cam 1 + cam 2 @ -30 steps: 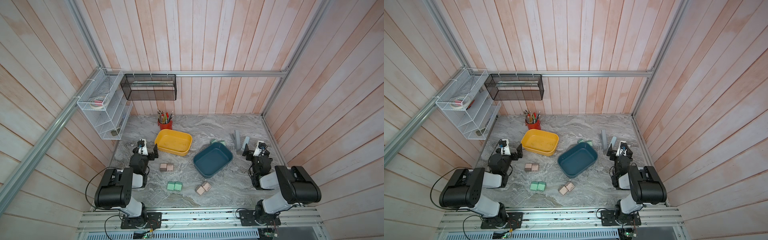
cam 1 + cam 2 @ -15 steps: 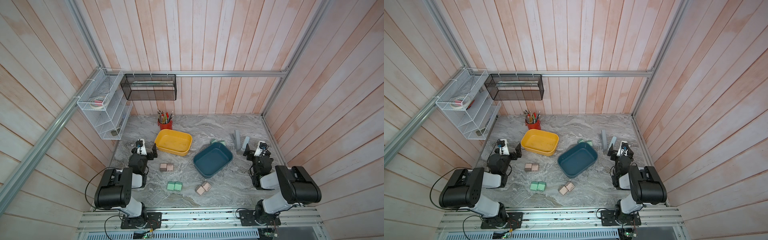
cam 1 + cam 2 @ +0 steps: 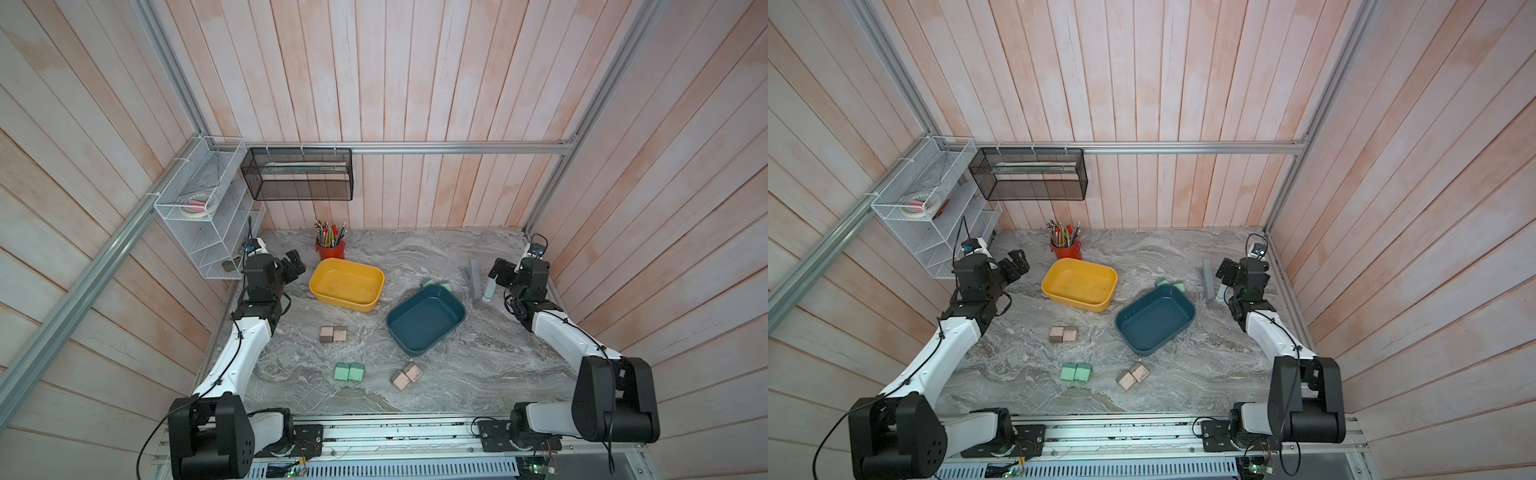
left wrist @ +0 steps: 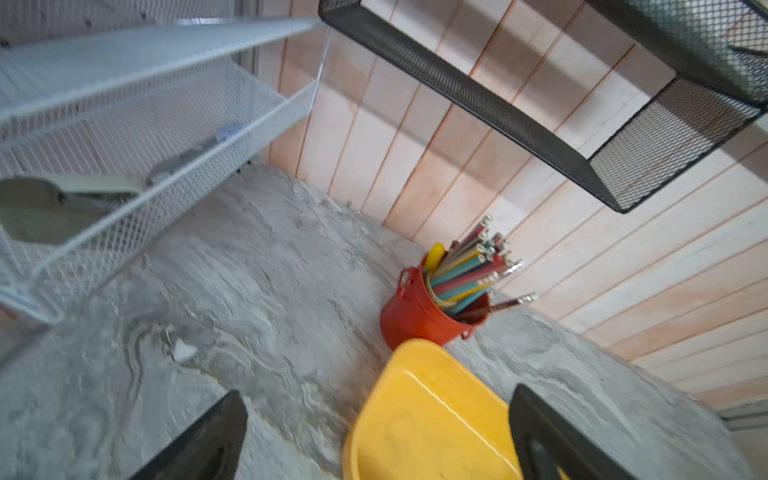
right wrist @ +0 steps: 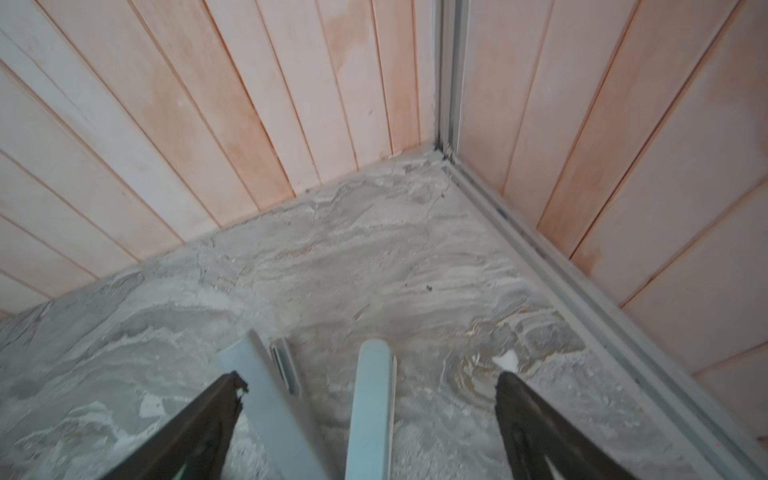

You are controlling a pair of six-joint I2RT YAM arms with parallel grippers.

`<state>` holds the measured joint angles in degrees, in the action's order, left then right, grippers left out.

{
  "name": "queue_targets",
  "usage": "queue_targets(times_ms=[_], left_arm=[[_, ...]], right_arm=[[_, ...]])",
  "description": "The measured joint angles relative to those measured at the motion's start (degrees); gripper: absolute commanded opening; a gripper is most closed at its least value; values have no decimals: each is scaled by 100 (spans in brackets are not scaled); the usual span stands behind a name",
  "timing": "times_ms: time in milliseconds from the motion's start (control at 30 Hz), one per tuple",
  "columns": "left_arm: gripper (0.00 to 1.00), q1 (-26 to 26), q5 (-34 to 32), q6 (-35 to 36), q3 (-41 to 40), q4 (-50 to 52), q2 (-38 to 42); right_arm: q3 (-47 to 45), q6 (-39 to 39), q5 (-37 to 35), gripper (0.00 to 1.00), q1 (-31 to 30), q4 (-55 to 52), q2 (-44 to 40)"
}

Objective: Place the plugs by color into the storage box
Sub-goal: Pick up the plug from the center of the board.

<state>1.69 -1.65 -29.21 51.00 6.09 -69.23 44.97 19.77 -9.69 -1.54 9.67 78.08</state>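
Eight plugs point(image 3: 349, 372) lie in touching pairs on the tabletop point(image 3: 478, 365), none boxed; left end effector point(image 3: 296, 266) and right end effector point(image 3: 498, 272) gape empty; a grasp may drag the neighbouring plug, and the right may topple the grey sticks point(image 3: 473, 278) alongside.

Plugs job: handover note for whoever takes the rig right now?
Left claw: open, empty, beside the yellow bin.
Right claw: open, empty, near the grey sticks.
Plugs: all on the table. First tan pair lies in front of the yellow bin, second tan pair in front of the blue bin, front green pair between them, rear green pair behind the blue bin.
Done: nothing; both bins are empty.
Left: sort all eight by colour.
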Motion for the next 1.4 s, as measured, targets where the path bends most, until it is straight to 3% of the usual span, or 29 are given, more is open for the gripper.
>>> queue_targets(times_ms=[233, 367, 567, 967, 1400], left_arm=[[100, -35, 570, -1082, 90, 2474, 168], [100, -46, 723, -1266, -35, 3141, 133], [100, -341, 723, -1185, 4, 3722, -402], [100, -1582, 691, -424, 85, 3980, -1274], [98, -1554, 610, 302, -13, 3580, -1700]], right_arm=[[-66, 573, 380, 98, -520, -1878, -490], [-275, 879, 492, 98, -590, -2131, -859], [-391, 1115, 684, 98, -721, -2358, -625], [-389, 1150, 1115, 98, -1049, -2332, -39], [-393, 977, 1606, 98, -1080, -2247, 90]])
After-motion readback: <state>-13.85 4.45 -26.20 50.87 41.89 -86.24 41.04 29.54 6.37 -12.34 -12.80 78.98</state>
